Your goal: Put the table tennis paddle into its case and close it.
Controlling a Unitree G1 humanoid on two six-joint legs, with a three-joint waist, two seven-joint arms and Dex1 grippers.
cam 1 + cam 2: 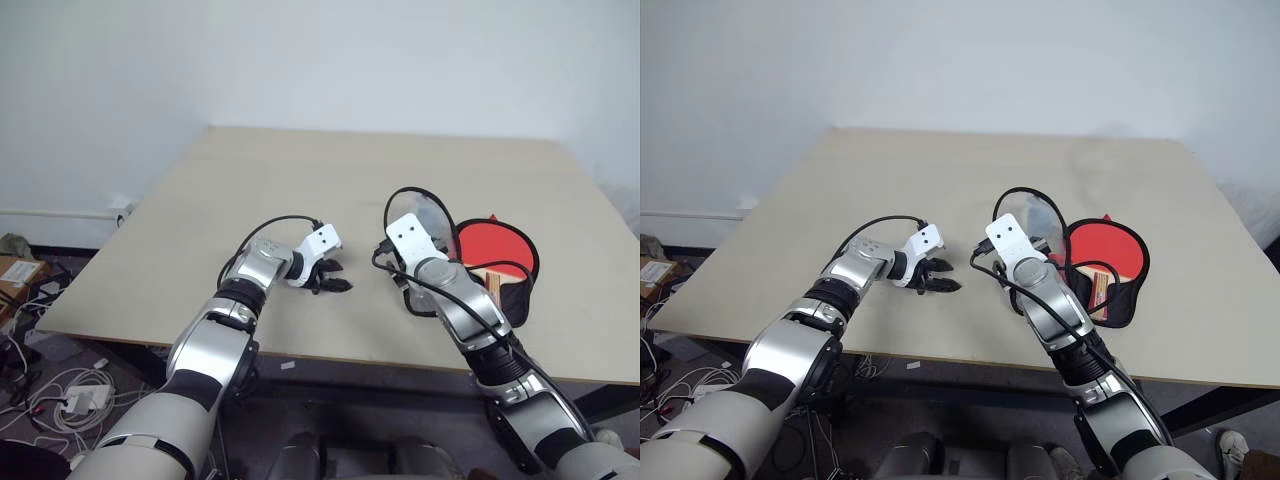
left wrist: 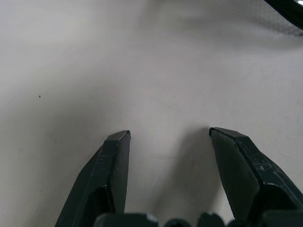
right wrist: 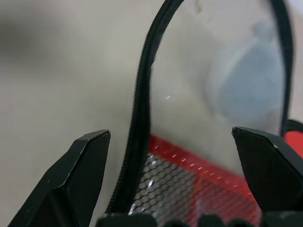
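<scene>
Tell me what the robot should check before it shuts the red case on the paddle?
1. Table tennis paddle lies inside the open case: ok, red face and wooden handle rest on the dark lining.
2. Case lid is still open: ok, it stands up, see-through with a black zip edge.
3. Right gripper is open and at the lid: ok, its fingers stand wide on either side of the black edge.
4. Left gripper is free: ok, open over bare table, holding nothing.
5. Paddle handle is clear of the zip edge: cannot tell, the right arm hides part of it.
</scene>
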